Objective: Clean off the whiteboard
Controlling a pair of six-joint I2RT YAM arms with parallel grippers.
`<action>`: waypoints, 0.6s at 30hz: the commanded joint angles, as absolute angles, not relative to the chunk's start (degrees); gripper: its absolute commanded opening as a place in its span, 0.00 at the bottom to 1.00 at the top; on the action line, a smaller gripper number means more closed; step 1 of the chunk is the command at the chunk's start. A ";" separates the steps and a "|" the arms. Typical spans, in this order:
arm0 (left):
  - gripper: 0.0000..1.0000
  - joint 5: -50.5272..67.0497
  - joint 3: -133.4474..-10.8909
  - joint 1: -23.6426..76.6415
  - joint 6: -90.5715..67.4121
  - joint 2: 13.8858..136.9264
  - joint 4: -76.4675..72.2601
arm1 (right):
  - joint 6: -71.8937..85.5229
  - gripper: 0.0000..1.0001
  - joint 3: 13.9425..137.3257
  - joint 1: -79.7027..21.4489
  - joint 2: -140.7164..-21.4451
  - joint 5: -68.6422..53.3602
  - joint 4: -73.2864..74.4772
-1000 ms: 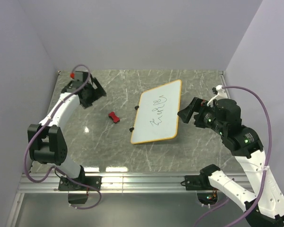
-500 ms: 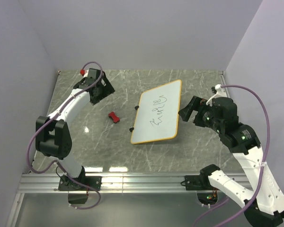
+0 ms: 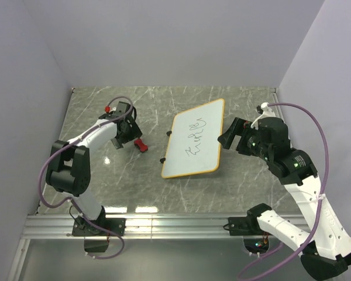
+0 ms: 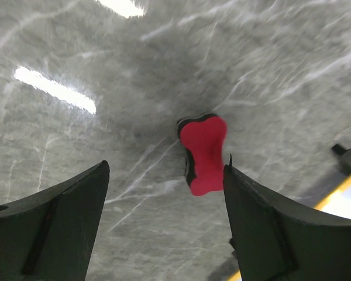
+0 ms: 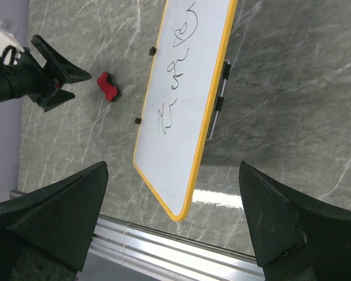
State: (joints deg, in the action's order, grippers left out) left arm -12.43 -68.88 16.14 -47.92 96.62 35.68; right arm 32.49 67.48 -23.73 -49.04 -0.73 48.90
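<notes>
The grey marble-patterned bench (image 3: 251, 181) stood enclosed by plain pale walls (image 3: 164, 47) on three sides, with light glare near its front aluminium rail (image 3: 175, 225). The whiteboard (image 3: 194, 140) stood tilted and skewed, right of centre, bearing dark scribbles. The left gripper (image 3: 131, 132) hovered wide open and empty just beside the red eraser (image 3: 141, 145). The right gripper (image 3: 229, 136), likewise wide open and empty, hung by the board's right edge.
</notes>
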 commanded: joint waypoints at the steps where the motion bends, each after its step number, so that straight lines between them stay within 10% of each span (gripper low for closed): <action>1: 0.83 -10.56 -66.45 17.22 -49.22 96.77 31.56 | 31.38 1.00 69.52 -23.47 -48.69 -0.70 48.51; 18: 0.79 -13.80 -75.14 21.80 -55.02 106.96 35.42 | 33.66 0.99 67.94 -23.55 -45.62 -0.09 51.85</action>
